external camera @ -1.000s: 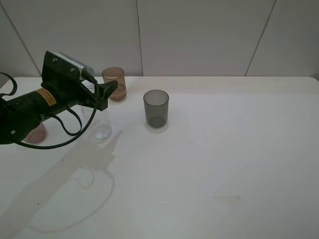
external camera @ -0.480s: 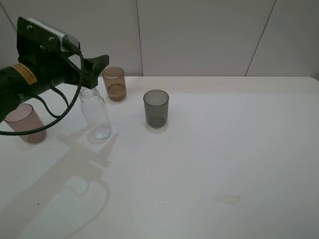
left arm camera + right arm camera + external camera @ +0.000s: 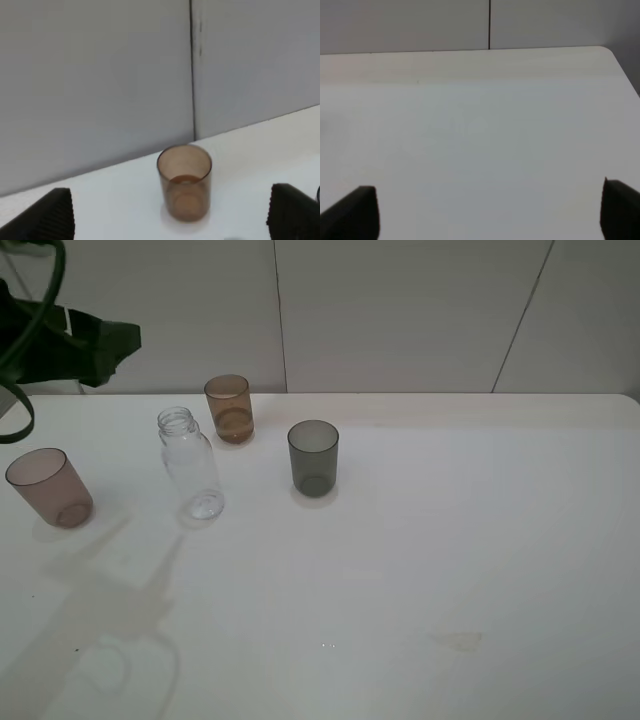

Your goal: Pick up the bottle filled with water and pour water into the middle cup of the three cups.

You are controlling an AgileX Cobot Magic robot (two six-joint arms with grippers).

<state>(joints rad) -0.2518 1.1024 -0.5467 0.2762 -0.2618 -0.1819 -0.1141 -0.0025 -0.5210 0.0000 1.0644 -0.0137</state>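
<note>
The clear capless bottle (image 3: 190, 465) stands upright on the white table (image 3: 420, 540), free of any gripper. The amber middle cup (image 3: 229, 408) stands behind it to the right, with some liquid in its lower part. The smoky grey cup (image 3: 313, 457) is to the right and the pinkish-mauve cup (image 3: 50, 487) to the left. My left gripper (image 3: 112, 344) is open and empty, raised high at the far left, well clear of the bottle. In the left wrist view its fingers (image 3: 52, 215) stand wide apart with the amber cup (image 3: 185, 182) ahead between them. My right gripper (image 3: 490, 212) is open over bare table.
A grey panelled wall (image 3: 400, 310) runs behind the table's back edge. A faint stain (image 3: 456, 640) lies on the table at the front right. The right arm is out of the exterior high view. The table's right corner (image 3: 607, 50) shows in the right wrist view.
My left gripper has let go of the bottle and risen up and back to the far left. The bottle stays upright on the table. The cups have not moved.
</note>
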